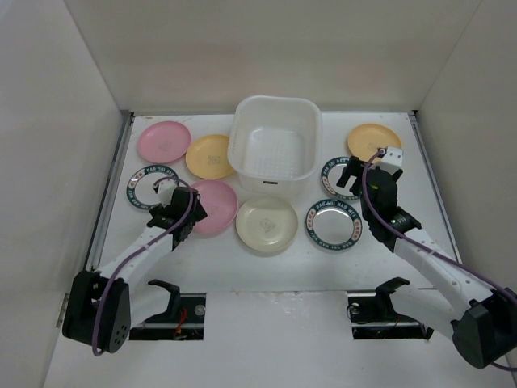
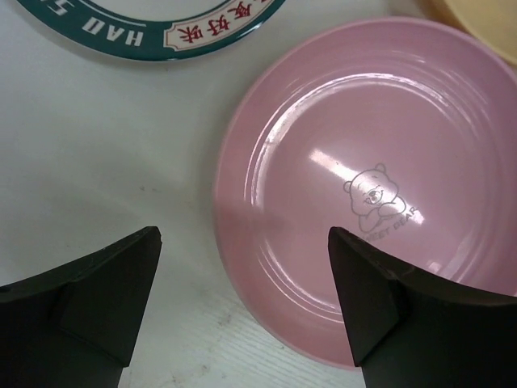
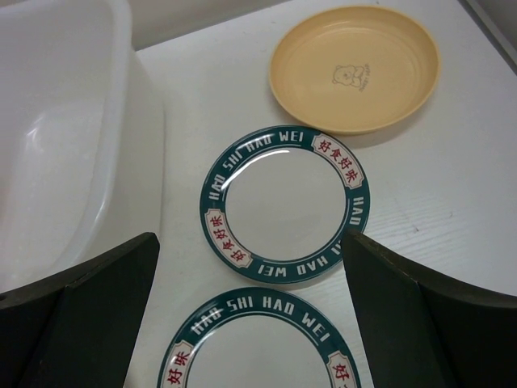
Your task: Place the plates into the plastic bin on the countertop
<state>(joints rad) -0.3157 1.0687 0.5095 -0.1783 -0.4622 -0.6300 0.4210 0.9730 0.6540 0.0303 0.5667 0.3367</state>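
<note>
On the white countertop (image 1: 266, 271), the top cam counts 8 plates, all lying flat around the plastic bin (image 1: 275, 145), which sits far-centre.

- **Pink, 2:** far pink plate (image 1: 164, 141) at far left, near pink plate (image 1: 214, 208) left of centre.
- **Yellow-orange, 2:** left yellow-orange plate (image 1: 210, 156) just left of the bin, right yellow-orange plate (image 1: 374, 141) at far right.
- **Cream, 1:** cream plate (image 1: 266, 224) near side of the bin.
- **Green-rimmed white, 3:** left green-rim plate (image 1: 153, 187), near-right green-rim plate (image 1: 332, 224), far-right green-rim plate (image 1: 329, 182).

Left gripper (image 1: 174, 208) is low over the near pink plate's left edge. Its wrist cam shows the jaws wide, one finger over the plate, the other over bare counter, gripping nothing. That cam also shows a bear print on the pink dish, too small to read from the top cam.

Right gripper (image 1: 349, 174) has its jaws wide and empty above the far-right green-rim plate. Its wrist cam shows the rim lettering, a bear print on the right yellow-orange plate, and the bin's wall at left. Only the top cam shows the bin's perforated bottom and the full count.
</note>
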